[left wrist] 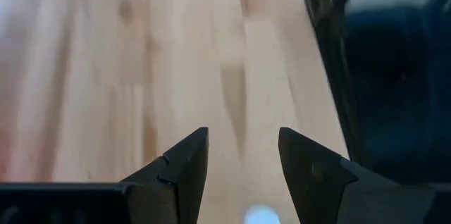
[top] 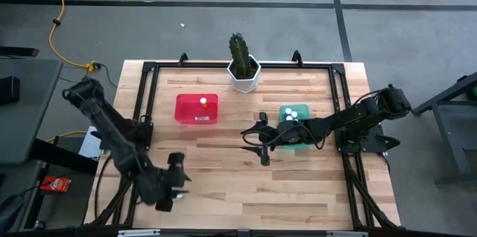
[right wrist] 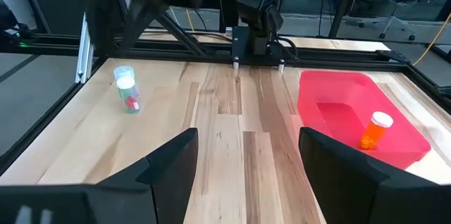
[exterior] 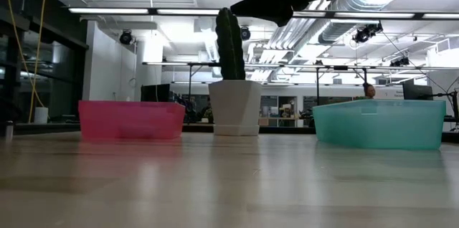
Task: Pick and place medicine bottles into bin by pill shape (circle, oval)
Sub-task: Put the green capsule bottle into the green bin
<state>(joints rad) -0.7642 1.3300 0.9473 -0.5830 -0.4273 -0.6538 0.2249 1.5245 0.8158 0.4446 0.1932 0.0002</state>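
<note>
Right gripper fingers apart, empty, just beside teal bin holding white-capped bottles | red bin ahead holds one orange bottle | left gripper fingers apart, over a clear bottle

Bright overhead tube lighting; left wrist view blurred; low view foreground table soft.
</note>
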